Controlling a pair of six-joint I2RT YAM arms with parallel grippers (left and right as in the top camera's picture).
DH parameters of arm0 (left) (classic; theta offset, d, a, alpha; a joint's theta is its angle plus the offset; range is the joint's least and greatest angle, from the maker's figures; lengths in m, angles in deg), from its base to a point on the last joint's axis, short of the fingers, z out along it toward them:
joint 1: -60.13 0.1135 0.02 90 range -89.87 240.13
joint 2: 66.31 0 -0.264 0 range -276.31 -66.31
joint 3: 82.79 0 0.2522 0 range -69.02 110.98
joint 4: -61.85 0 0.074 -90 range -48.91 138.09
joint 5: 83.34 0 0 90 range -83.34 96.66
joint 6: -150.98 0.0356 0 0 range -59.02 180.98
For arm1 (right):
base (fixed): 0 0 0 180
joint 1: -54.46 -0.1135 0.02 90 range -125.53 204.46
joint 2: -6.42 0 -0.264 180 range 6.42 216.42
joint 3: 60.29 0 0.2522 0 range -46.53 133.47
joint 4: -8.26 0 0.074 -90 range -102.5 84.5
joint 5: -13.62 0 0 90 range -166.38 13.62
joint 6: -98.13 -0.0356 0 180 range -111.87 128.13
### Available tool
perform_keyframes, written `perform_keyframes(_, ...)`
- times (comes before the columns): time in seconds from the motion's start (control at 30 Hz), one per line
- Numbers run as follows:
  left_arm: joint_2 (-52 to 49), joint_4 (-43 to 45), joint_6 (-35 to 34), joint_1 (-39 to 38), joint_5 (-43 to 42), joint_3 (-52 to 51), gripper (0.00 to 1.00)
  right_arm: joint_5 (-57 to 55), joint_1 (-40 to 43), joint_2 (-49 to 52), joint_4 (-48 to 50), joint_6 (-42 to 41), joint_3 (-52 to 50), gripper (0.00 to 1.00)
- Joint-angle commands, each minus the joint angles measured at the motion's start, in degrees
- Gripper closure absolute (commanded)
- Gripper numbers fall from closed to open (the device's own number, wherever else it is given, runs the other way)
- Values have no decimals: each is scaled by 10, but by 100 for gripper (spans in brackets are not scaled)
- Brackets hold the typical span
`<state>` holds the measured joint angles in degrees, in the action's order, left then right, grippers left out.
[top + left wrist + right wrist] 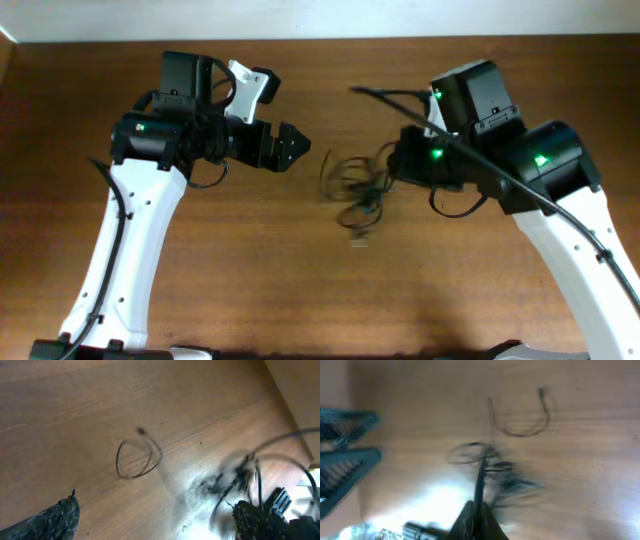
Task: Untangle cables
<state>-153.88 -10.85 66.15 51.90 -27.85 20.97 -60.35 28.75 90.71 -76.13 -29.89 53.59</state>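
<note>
Looking down at the big brown table [320,310], I see two white arms [125,240], one on each side. The left gripper [300,146] has its fingers spread wide and holds nothing. It hangs near the cables [356,180] but does not touch them. The right gripper [477,512] is pinched tight. A thin black cord runs up from its tips, so I think it has hold of the cables. They hang over the middle of the table, between the two grippers and closer to the right one. Most of them look like one messy bunch, though the wrist pictures are blurry there. One strand makes a loop [138,458] that hangs beside the bunch, with a small plug [141,431] at its end. I can't tell if that loop is fully free. I'd say the job has only just begun. Maybe one cord is coming loose, and the others need pulling apart.
</note>
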Motion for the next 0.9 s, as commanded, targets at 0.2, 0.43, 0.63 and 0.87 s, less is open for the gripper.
perform_keyframes(0.2,-1,0,9,0,-2,0,0,-152,-13,29,-52,-94,5,96)
perform_keyframes(0.43,-1,1,9,0,-2,0,0,182,-14,32,100,174,5,96)
perform_keyframes(0.63,-1,4,9,0,-2,0,1,81,-20,58,-27,81,5,96)
perform_keyframes(0.87,-4,3,-160,0,-2,0,6,354,-20,57,83,250,5,93)
